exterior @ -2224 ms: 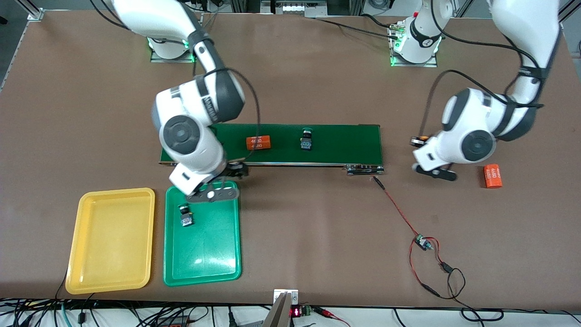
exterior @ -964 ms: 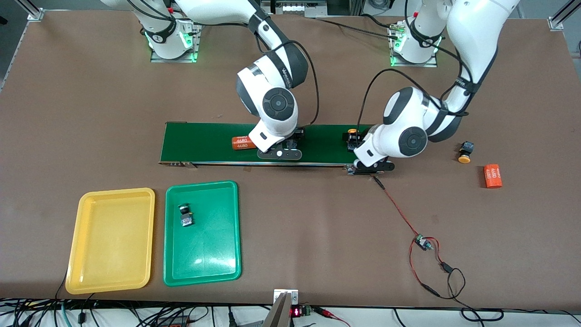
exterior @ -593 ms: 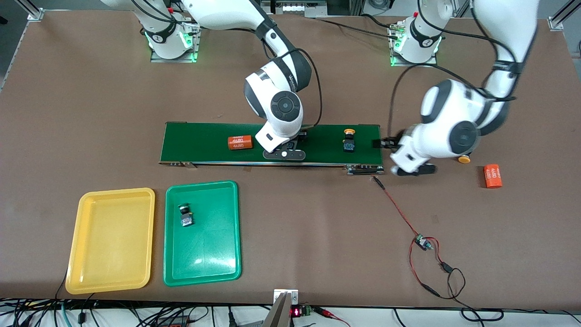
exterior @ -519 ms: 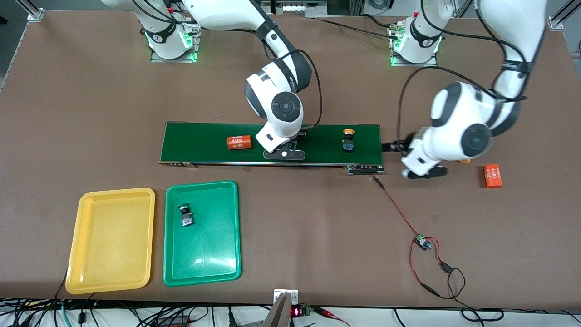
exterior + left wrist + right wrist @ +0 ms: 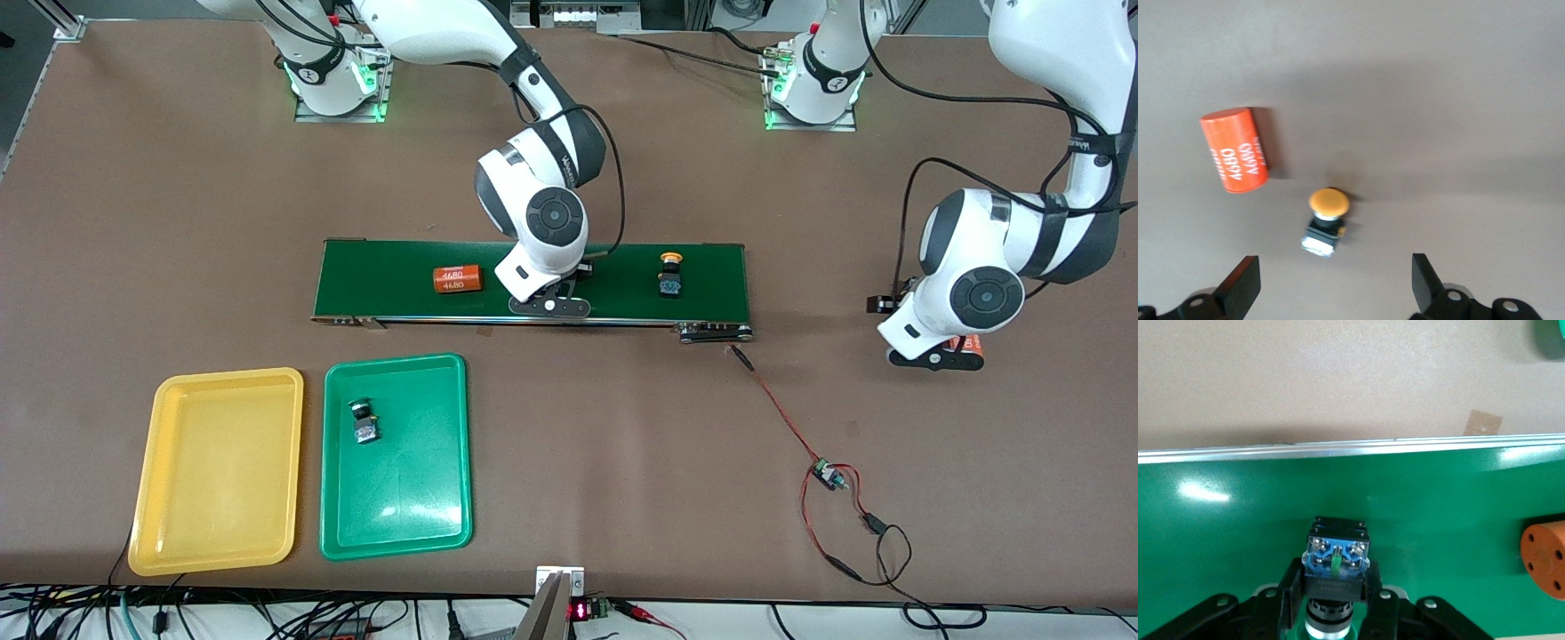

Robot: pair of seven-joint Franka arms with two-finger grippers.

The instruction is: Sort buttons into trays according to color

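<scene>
Gripping green btn (image 5: 1335, 577), right hand (image 5: 1335, 587) low on belt (image 5: 400, 267)

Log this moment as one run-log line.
right gripper: shut on green button on conveyor belt | left gripper: open over yellow button beside orange cylinder | green tray: one button

High front camera faces robots; 2 wrist cameras look down, close.

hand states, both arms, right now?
Left hand: open, holding nothing, over a yellow-capped button on the table.
Right hand: shut on a button on the conveyor belt.
</scene>
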